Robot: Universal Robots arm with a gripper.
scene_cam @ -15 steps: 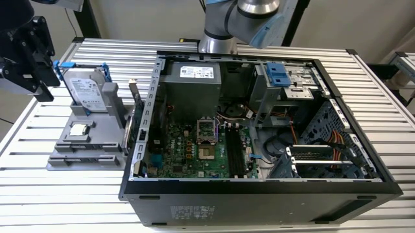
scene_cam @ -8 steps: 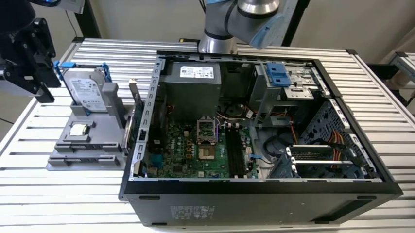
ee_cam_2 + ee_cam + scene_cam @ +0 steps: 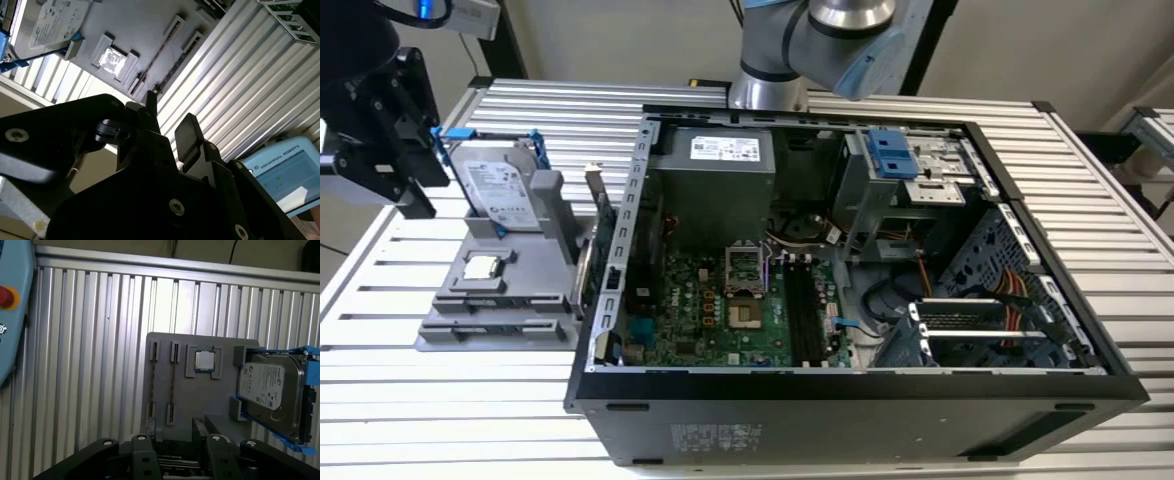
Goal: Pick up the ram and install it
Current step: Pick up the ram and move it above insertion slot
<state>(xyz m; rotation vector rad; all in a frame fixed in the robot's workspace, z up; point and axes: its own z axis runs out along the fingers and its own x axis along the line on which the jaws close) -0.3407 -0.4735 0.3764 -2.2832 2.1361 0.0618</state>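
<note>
First wrist view, hand (image 3: 171, 438) apart, empty, ram (image 3: 171, 385) edge-on in grey holder (image 3: 210, 397), processor (image 3: 204, 360), hard drive (image 3: 267, 387) alongside

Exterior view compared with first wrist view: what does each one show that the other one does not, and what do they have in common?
The exterior view brings the open computer case, its motherboard and the arm above it. The first wrist view brings a red button on a blue panel, and two thin sticks standing on edge in the holder's slots, apparently the ram. Both share the grey holder on the slatted table, the hard drive in its blue frame, and the square chip beside it.
</note>
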